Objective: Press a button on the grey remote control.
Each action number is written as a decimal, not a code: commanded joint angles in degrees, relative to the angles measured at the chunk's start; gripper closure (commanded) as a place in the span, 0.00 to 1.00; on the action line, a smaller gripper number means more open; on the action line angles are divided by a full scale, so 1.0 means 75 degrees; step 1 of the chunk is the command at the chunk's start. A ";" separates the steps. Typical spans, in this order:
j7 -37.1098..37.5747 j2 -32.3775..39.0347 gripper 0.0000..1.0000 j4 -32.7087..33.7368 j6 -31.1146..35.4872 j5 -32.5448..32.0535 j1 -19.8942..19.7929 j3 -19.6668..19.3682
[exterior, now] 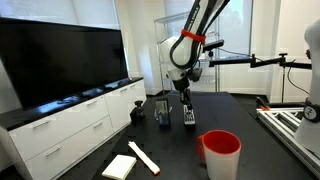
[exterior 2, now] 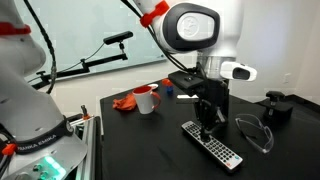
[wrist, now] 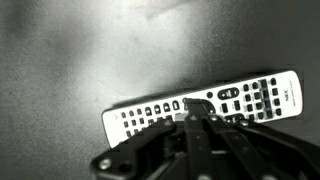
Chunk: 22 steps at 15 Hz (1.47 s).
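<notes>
In an exterior view, finds the grey remote control [exterior: 189, 119] lying flat on the black table [exterior: 240, 115], roughly mid-table, with a small dark upright object [exterior: 163, 112] just beside it and a red cup [exterior: 221, 150] nearer the camera. Places the gripper [exterior: 187, 108] directly above the remote, pointing straight down, low enough to be at or nearly on its face. Cannot tell contact from this angle.

In an exterior view, shows the remote [exterior 2: 214, 145] stretched diagonally across the tabletop, button side up, near a pair of clear safety glasses [exterior 2: 255, 133] but apart from them. Sets the gripper [exterior 2: 207, 127] over the middle of the remote, upright, with nothing carried.

In the wrist view, looks down past the gripper [wrist: 194, 108] onto the rows of dark buttons. Jaws pressed together, no gap visible, pinching nothing. Meets the remote [wrist: 150, 117] around the middle of its length, on or just above a button.

Judged light, stiff plastic with a smooth back, so prone to skidding or pivoting on the slick tabletop under an off-centre push. Needs no lifting; best pressed straight down with the joined tips, close to the midline, and gently, given soft short-travel buttons over a hard shell. If gripped at all, best taken across the narrow width, by the long edges
</notes>
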 commanded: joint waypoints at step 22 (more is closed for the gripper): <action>-0.0006 0.0086 1.00 -0.0024 0.0497 -0.0026 -0.0040 -0.0013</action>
